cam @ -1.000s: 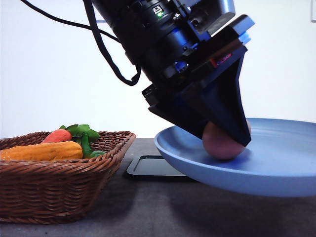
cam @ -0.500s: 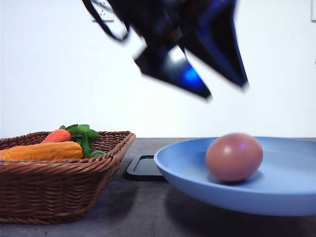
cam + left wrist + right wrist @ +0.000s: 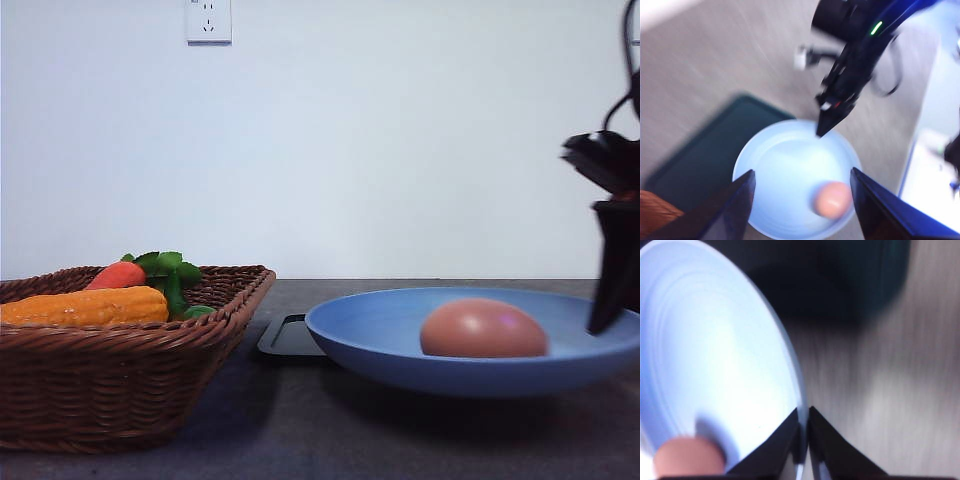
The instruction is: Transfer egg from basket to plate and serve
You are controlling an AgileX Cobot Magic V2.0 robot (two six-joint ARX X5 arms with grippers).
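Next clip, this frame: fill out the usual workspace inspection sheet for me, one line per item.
Surface: dark grey table, bare in front.
Job's things: egg lies in the blue plate; wicker basket sits at the left, apart from the plate.
Clutter: corn cob and carrot with green leaves in the basket; black tray behind the plate.
Grippers: right gripper is shut on the plate's rim; left gripper is open above the plate, holding nothing.
Cables: black cable runs above the right arm at the right edge.
Surroundings: plain white wall with a power outlet.
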